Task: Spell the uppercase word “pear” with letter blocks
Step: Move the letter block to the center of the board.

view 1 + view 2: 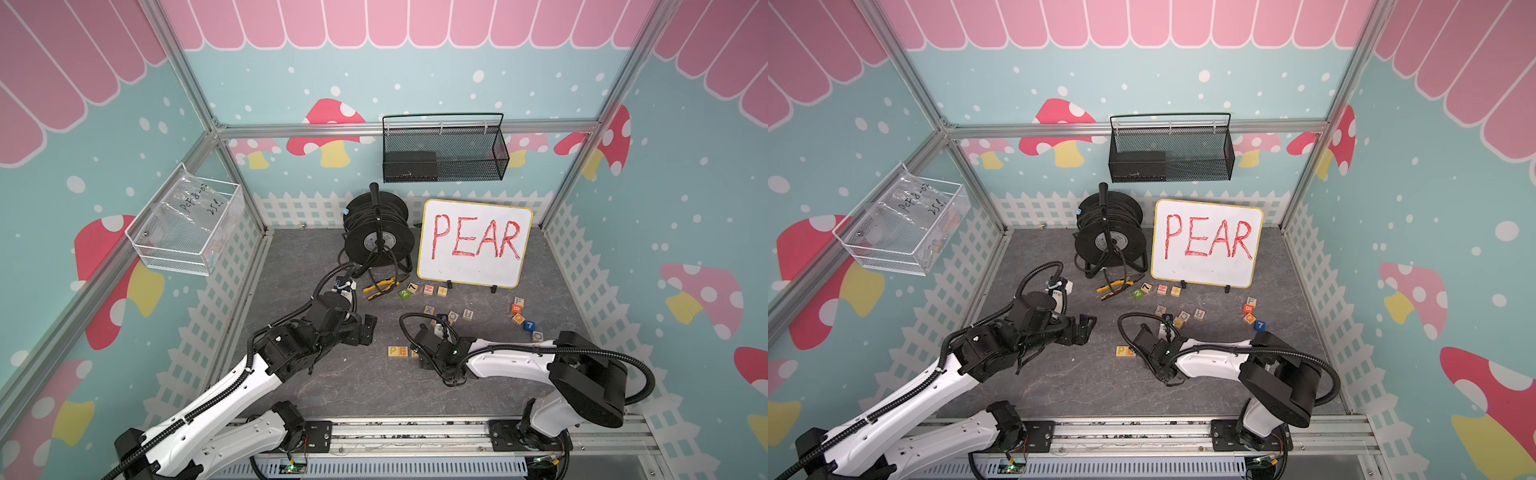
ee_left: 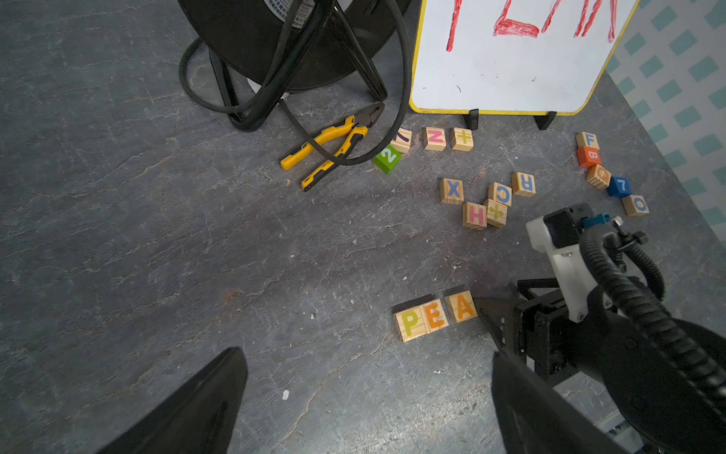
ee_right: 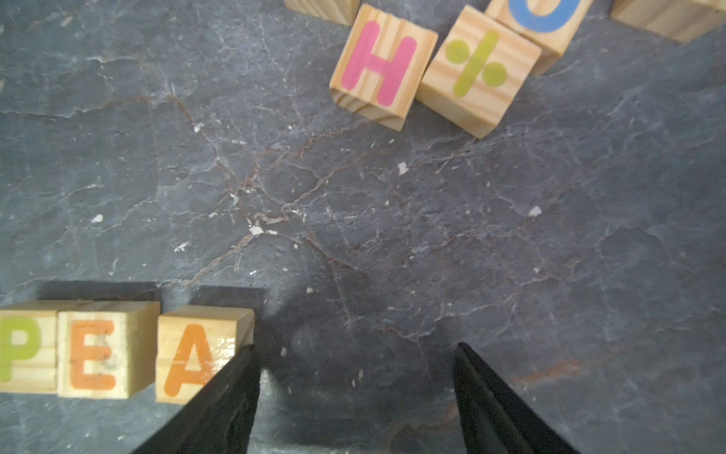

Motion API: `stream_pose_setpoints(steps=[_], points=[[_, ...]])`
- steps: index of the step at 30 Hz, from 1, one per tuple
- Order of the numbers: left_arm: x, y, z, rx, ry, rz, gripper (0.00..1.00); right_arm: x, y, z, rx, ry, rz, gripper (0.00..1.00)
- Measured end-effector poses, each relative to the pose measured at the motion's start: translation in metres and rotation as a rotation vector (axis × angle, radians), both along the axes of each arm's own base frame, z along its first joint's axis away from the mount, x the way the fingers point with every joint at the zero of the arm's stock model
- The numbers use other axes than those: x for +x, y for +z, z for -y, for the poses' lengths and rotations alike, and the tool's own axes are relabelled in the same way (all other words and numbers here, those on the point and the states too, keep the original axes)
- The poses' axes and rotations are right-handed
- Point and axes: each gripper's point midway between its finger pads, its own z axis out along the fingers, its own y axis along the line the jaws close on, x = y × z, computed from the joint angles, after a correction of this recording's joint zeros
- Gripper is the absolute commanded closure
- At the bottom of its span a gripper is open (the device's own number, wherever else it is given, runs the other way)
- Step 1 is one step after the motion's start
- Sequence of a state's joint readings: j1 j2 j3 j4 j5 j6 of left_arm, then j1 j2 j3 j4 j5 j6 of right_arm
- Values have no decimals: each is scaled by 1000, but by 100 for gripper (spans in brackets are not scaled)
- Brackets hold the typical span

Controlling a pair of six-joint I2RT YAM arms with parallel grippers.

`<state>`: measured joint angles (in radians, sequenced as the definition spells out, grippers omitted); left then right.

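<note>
Three letter blocks stand in a row on the grey floor: the P (image 2: 410, 322), the E (image 2: 434, 316) and the A (image 2: 462, 307), with a small gap before the A. The blue R block (image 2: 524, 183) lies apart, farther back among loose blocks, and shows in both top views (image 1: 468, 314). My right gripper (image 3: 355, 348) is open just to the right of the A (image 3: 192, 357), with only bare floor between its fingers. One finger (image 3: 235, 377) overlaps the A's corner. My left gripper (image 2: 365, 351) hangs open and empty, left of the row.
Loose blocks H (image 3: 379, 65), a division sign (image 3: 477, 67), C and X lie near the R. More blocks sit before the whiteboard (image 1: 473, 243) and at the right (image 1: 523, 318). A cable reel (image 1: 376, 232) and yellow pliers (image 1: 380, 286) lie behind.
</note>
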<state>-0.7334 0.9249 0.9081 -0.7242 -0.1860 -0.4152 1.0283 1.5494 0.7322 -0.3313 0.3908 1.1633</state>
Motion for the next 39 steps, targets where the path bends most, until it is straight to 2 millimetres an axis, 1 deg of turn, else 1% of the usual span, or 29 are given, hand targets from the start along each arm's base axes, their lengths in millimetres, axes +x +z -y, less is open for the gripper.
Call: stream_pose_setpoints(steps=[10,21,30,34,39], points=[[0,0,0,0,0,0,1,3,1,-5,10,8,11,21],[1,0,-1,0,5,0,1,7,2,-15,32,24,13,21],[1,0,-1,1,5,-1,1,8,3,-14,29,24,16,21],[2,-1,1,-3,0,-4,1,13,13,-8,31,3,41,21],[2,-1,9,-23,-32,-11,1,29,41,9,44,-41,107,18]])
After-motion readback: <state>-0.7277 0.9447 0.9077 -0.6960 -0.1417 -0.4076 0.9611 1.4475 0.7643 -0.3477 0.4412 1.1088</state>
